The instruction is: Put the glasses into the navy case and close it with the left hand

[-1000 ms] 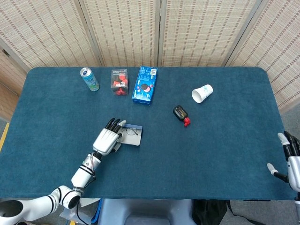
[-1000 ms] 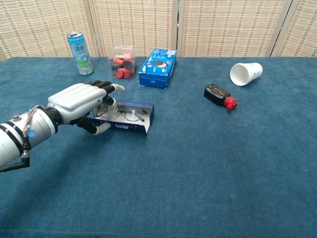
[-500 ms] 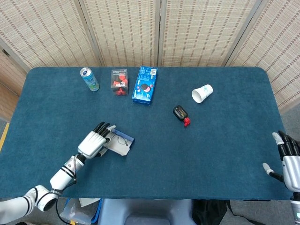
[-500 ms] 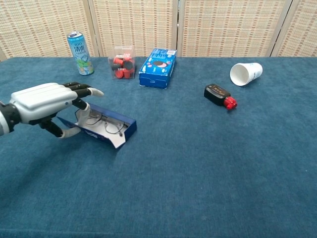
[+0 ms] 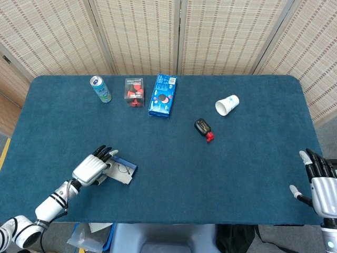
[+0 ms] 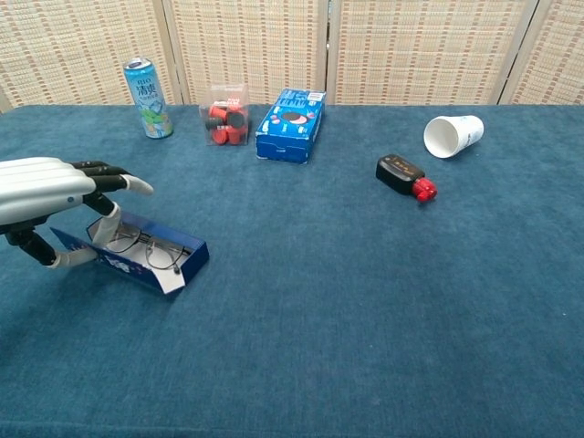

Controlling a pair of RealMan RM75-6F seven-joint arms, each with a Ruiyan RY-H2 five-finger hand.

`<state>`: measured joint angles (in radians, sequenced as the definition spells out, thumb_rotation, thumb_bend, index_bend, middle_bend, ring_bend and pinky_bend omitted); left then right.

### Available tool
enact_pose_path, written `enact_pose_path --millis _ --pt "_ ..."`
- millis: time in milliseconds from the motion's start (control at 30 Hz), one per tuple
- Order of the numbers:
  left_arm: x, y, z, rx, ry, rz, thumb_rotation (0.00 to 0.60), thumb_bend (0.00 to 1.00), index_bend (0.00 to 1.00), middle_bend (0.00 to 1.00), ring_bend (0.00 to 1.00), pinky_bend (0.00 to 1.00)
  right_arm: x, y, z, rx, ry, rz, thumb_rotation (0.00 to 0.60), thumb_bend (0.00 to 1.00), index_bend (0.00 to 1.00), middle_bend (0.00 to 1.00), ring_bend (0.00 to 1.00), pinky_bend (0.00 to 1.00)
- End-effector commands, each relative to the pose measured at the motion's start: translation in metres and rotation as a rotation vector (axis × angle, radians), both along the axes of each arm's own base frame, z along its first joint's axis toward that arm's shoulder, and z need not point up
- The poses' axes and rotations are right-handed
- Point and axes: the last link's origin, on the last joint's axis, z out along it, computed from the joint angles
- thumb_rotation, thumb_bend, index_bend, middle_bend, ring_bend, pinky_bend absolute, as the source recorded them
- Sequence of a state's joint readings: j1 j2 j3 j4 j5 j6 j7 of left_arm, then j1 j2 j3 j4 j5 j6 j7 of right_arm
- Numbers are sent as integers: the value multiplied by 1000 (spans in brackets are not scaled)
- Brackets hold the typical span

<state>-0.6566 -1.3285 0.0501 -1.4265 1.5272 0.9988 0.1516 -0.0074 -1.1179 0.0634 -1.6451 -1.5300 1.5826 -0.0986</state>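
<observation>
The navy case [image 6: 146, 260] [image 5: 122, 173] lies open on the blue table near the front left, with the thin wire glasses [image 6: 139, 248] inside it. My left hand [image 6: 50, 187] [image 5: 92, 169] grips the case's left end, one finger inside it and thumb against the outside. The case lid shows as the printed panel along the case's front. My right hand [image 5: 321, 182] hangs at the table's front right edge in the head view, fingers spread, holding nothing.
Along the back stand a drink can [image 6: 146, 86], a clear box of red pieces [image 6: 224, 117] and a blue carton [image 6: 290, 124]. A white paper cup [image 6: 453, 135] lies on its side at the right, with a black and red object [image 6: 405, 176] near it.
My left hand has dragged the open case, with the glasses in it, toward the front left of the table. The right hand has shifted slightly at the right edge.
</observation>
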Motion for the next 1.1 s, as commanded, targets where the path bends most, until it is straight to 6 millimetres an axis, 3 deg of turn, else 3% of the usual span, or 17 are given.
enact_pose_path --millis 33,367,767,1100 --pt "6 4 -1 2 -2 7 600 451 556 84 0 0 0 1 0 -1 -1 0 600 190 0 54 75 107" --pt "27 27 -5 26 -6 24 600 449 548 84 0 0 -2 4 0 -6 -3 -5 600 189 0 54 75 107" --pt "33 50 -18 51 61 64 600 448 509 74 0 0 -5 5 0 -7 -6 -14 600 189 0 54 75 107" --pt "35 60 -29 112 130 48 600 358 223 0 0 0 -8 6 1 -11 -8 -20 600 189 0 54 75 107"
